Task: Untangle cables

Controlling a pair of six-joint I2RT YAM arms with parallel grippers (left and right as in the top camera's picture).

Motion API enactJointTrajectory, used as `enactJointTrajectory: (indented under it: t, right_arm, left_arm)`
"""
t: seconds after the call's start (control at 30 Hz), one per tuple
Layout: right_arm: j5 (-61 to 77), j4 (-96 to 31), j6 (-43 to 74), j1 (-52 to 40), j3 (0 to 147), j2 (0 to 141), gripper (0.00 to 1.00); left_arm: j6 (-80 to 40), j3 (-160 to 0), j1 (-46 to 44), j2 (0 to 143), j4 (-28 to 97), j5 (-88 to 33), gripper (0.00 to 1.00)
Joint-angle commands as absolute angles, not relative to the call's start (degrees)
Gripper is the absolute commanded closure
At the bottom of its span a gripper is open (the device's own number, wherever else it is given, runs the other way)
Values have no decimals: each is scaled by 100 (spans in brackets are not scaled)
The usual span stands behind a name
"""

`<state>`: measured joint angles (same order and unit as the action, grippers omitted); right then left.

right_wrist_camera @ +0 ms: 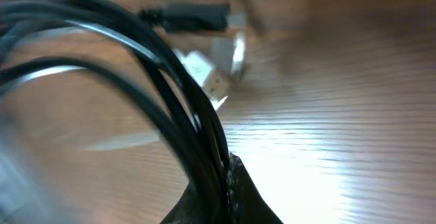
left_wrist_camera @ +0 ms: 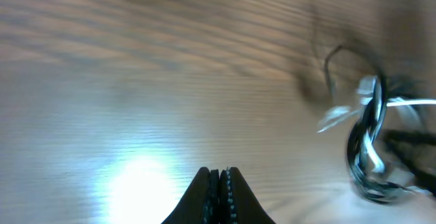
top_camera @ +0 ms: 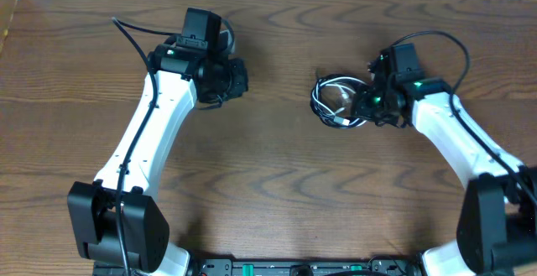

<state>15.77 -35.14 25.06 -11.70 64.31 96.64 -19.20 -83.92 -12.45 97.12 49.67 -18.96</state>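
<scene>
The right claw [right_wrist_camera: 228, 183] is clenched on strands of the black cable [right_wrist_camera: 146, 43], which arc up and leftward from its fingertips. Just beyond them lies the blurred plug of the white cable [right_wrist_camera: 204, 71]. The left claw [left_wrist_camera: 219, 183] is pressed closed on nothing over the wooden table [left_wrist_camera: 136, 81], with the coiled cables [left_wrist_camera: 371, 135] well ahead to its right.

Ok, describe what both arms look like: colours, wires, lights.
Both arms match: the left arm and right arm have white, rounded links, with black joints, wrists and base blocks. A thick black wire runs along each, looping at the wrist. A small green light glows near each wrist. The fingers are black and tapered.
</scene>
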Motion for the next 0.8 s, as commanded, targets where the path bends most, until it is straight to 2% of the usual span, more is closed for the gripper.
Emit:
enactJointTrajectory:
  t: [0.0,0.2,0.4,0.43,0.57,0.63,0.77]
  right_arm:
    - [803,-3601,2213,-1166,6438,9198,99]
    - [1240,-3575,2062,-1210,6438,8809,99]
    - [2814,-3361,1135,-1208,6440,8615,99]
    - [3083,-3315,978,-1203,6440,8591,99]
    - [3850,-3208,626,-1203,6440,8525,99]
    - [3972,-3234,613,-1203,6440,8512,99]
    - [4029,-3234,613,-1203,6440,8508,99]
  left_arm:
    - [-1763,-8464,-1256,9657,5144,-1085,92]
    - [-1765,-8462,-1295,9660,5166,-1721,92]
    - [-1288,-8462,-1492,9660,4934,-2696,92]
    - [-1291,-8462,-1533,9660,4871,-2729,89]
    - [-1321,-8462,-1653,9662,4569,-2808,38]
    - [-1385,-8462,-1695,9662,4410,-2812,30]
    - [-1380,-8462,-1774,9675,4340,-2816,29]
